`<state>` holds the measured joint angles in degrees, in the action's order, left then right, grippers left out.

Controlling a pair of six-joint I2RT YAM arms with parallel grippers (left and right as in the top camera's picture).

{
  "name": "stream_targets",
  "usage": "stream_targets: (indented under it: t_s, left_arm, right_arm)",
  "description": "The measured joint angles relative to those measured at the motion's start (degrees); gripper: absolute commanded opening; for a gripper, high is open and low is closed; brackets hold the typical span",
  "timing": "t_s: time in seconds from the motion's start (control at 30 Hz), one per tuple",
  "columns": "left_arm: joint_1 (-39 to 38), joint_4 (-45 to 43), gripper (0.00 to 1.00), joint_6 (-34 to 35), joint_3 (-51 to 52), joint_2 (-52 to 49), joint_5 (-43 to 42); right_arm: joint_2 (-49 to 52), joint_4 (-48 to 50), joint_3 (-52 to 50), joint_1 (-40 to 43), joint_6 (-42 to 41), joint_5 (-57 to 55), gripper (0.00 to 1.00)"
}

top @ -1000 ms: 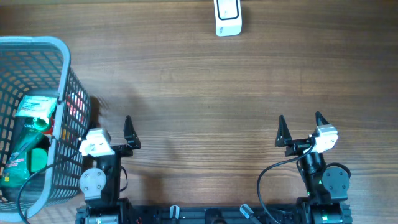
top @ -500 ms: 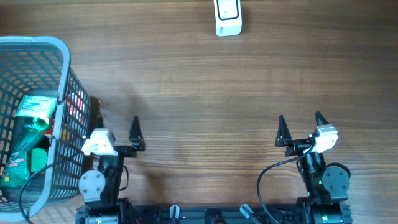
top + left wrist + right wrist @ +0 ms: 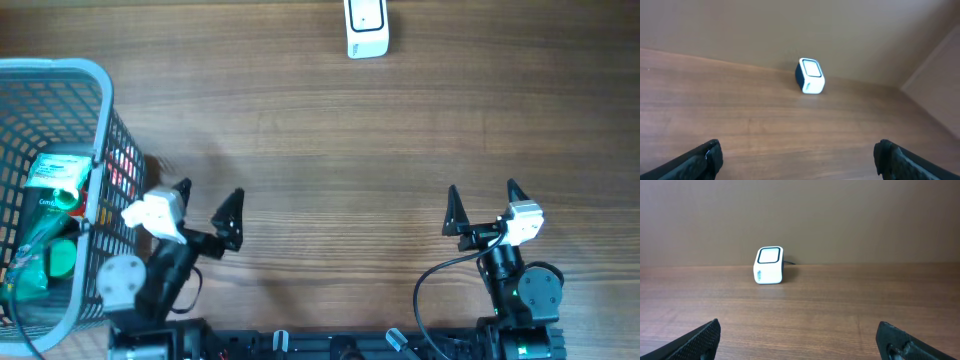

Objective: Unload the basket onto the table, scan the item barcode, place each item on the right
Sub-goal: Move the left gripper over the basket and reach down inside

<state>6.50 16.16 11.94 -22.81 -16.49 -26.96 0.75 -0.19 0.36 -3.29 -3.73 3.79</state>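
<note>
From overhead, the left tool [image 3: 208,197] sits at the near edge of the table [image 3: 330,150], just beside the grey mesh basket [image 3: 103,80]. Its jaws are spread fully wide and hold nothing, and it is angled toward the middle of the table rather than into the basket. The right tool [image 3: 482,190] rests well apart on the other side, equally wide open and empty. The goods to be scanned lie inside the basket; the plainest is a green-and-white pouch [image 3: 52,190], with something red beside it against the mesh. The white scanner [image 3: 367,28] stands at the far edge, well away from both arms. In the left wrist view only the scanner [image 3: 811,76] and bare wood show between the parted fingers [image 3: 702,159]; the basket is out of frame. The right wrist view looks straight at the scanner [image 3: 770,265], its window facing up and toward the camera, with nothing between that tool's fingers [image 3: 700,340]. The task seems to be at its start, with no item picked. The next move likely calls for the left arm to turn over the basket, descend and close on the pouch.
</note>
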Motion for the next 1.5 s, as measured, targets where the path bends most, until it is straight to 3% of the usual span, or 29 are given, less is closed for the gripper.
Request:
stream_targets:
  t_s: [0.13, 0.23, 0.37, 0.63, 0.83, 1.07, 1.17, 1.5]
  left_arm:
    - [0.0, 6.1, 1.00, 1.7, -12.2, -10.8, -1.5]
    - [0.0, 16.7, 1.00, 2.7, -24.9, -19.9, -2.1]
    - [0.0, 24.5, 1.00, 3.4, -36.4, -27.8, -4.4]
    - [0.0, 25.9, 1.00, 4.3, -38.3, -34.5, -6.4]
    - [0.2, 32.9, 1.00, 7.0, -52.1, -40.2, 5.1]
    - [0.8, 49.3, 1.00, 10.1, -74.9, -51.3, 22.9]
    - [2.9, 52.7, 1.00, 12.5, -78.2, -54.3, 28.3]
    - [18.6, 60.8, 1.00, 16.3, -78.5, -59.8, 31.9]
  right_arm:
    - [0.0, 0.0, 0.0, 0.0, 0.0, 0.0, 1.00]
    - [0.0, 0.0, 0.0, 0.0, 0.0, 0.0, 1.00]
    - [0.0, 0.0, 0.0, 0.0, 0.0, 0.0, 1.00]
    - [0.0, 0.0, 0.0, 0.0, 0.0, 0.0, 1.00]
    - [0.0, 0.0, 0.0, 0.0, 0.0, 0.0, 1.00]
    - [0.0, 0.0, 0.0, 0.0, 0.0, 0.0, 1.00]
    - [0.0, 0.0, 0.0, 0.0, 0.0, 0.0, 1.00]
    - [0.0, 0.0, 0.0, 0.0, 0.0, 0.0, 1.00]
